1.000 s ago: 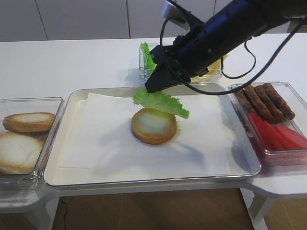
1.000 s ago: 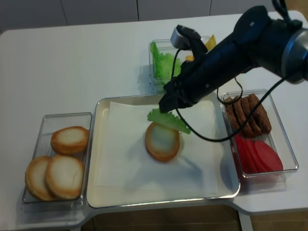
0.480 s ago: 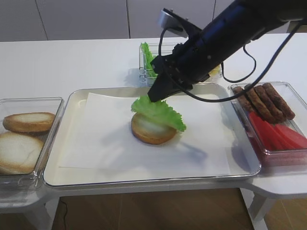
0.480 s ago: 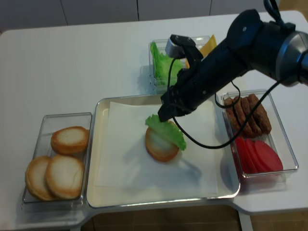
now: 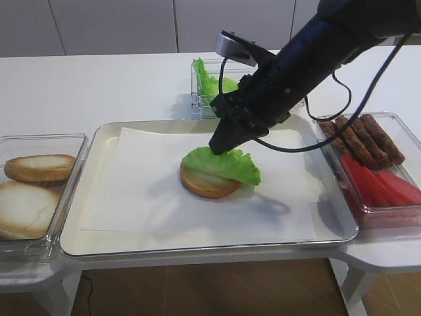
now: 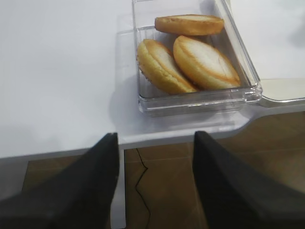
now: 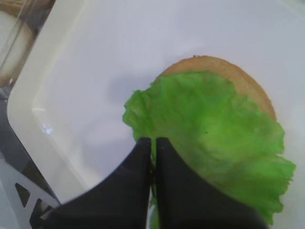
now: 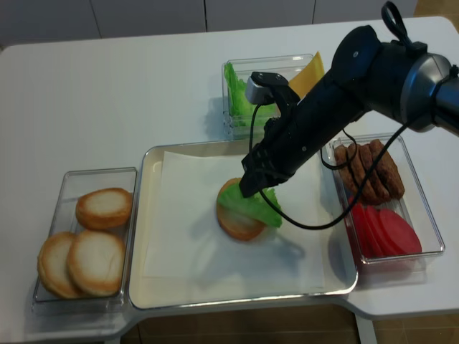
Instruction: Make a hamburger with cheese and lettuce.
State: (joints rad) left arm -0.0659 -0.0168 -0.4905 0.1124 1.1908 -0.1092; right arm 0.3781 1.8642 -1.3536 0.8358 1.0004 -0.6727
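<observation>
Green lettuce (image 5: 223,164) on the hamburger (image 5: 205,185), edge in right gripper (image 5: 220,145).

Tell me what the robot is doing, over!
Right gripper shut on lettuce, laying it on hamburger. Left gripper open, idle. Nothing blocking.

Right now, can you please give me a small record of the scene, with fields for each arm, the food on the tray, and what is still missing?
right arm: jaws of the right gripper shut on the edge of the lettuce
left arm: left gripper open, holding nothing, near the box of spare buns
lettuce: lying on the bun, covering most of it, hanging over one side
bun: on white paper in the tray
cheese: in its box behind the tray, none on the bun yet
</observation>
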